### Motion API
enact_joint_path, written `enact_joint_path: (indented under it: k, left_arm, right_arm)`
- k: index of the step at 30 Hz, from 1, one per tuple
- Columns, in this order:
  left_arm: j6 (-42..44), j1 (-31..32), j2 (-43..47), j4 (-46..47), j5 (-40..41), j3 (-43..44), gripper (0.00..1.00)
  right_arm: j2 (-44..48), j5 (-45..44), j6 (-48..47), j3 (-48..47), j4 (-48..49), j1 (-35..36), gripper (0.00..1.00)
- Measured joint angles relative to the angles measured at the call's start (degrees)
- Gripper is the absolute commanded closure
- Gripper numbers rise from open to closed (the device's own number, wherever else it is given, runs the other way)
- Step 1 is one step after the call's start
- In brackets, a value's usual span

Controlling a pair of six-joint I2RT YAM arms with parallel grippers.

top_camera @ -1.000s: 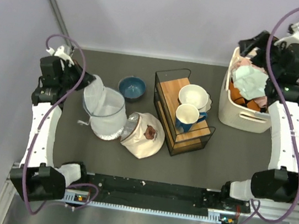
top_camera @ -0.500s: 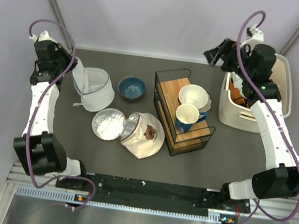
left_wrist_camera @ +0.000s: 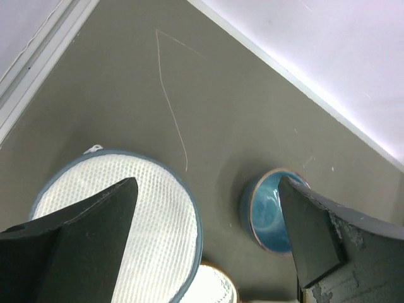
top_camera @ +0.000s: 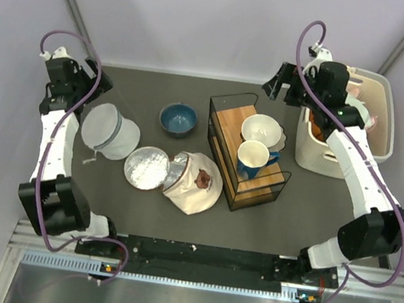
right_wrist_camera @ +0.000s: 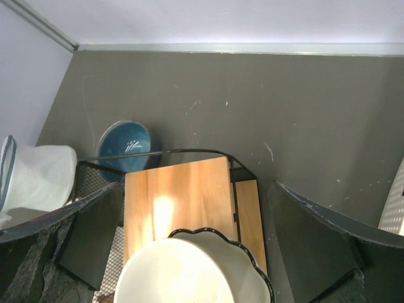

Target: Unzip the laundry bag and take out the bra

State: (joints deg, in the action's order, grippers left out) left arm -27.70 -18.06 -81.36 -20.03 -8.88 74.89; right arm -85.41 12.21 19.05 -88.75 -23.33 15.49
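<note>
1. Table (top_camera: pixel 306 211): dark grey, everything stands on it
2. Basket (top_camera: pixel 328 163): beige, at the far right corner; pale pink cloth shows inside, behind the right arm
3. Rack (top_camera: pixel 230 125): wire and wood, mid-table, left of the basket
4. Bag (top_camera: pixel 109 131): white mesh, lying on its side at the left, its round blue-edged end under the left wrist
5. Cloth (top_camera: pixel 197 188): cream with a brown mark, near side of the rack
6. Disc (top_camera: pixel 147 166): white, between bag and cloth; I cannot tell if it is joined to the bag
7. Blue bowl (top_camera: pixel 178 118): between bag and rack, at the far side
8. Cream bowl (top_camera: pixel 262 128) and mug (top_camera: pixel 252 158): on the rack
9. Left gripper (left_wrist_camera: pixel 207 186): above the bag, jaws spread wide, holding nothing
10. Right gripper (right_wrist_camera: pixel 196 189): above the rack's far end, jaws spread wide, holding nothing
11. Bra: I cannot tell where it is; the pink cloth in the basket may or may not be it
</note>
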Motion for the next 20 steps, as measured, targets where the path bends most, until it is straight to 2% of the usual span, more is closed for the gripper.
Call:
enact_joint_path:
  k: [6, 12, 20]
  left_arm:
    - [2.4, 1.6, 11.9, -3.4, -3.8, -1.9, 0.01]
    - [4.3, 4.4, 26.3, -4.0, -10.4, -10.3, 0.01]
    - [6.3, 4.5, 32.0, -7.1, -14.5, -17.2, 0.01]
  right_arm:
    - [-2.2, -3.2, -0.9, -3.3, -2.8, 0.2, 0.01]
    - [-2.6, -6.2, -2.0, -4.5, -4.5, 0.3, 0.01]
    - [-2.6, -8.1, -2.1, -4.7, -5.5, 0.4, 0.01]
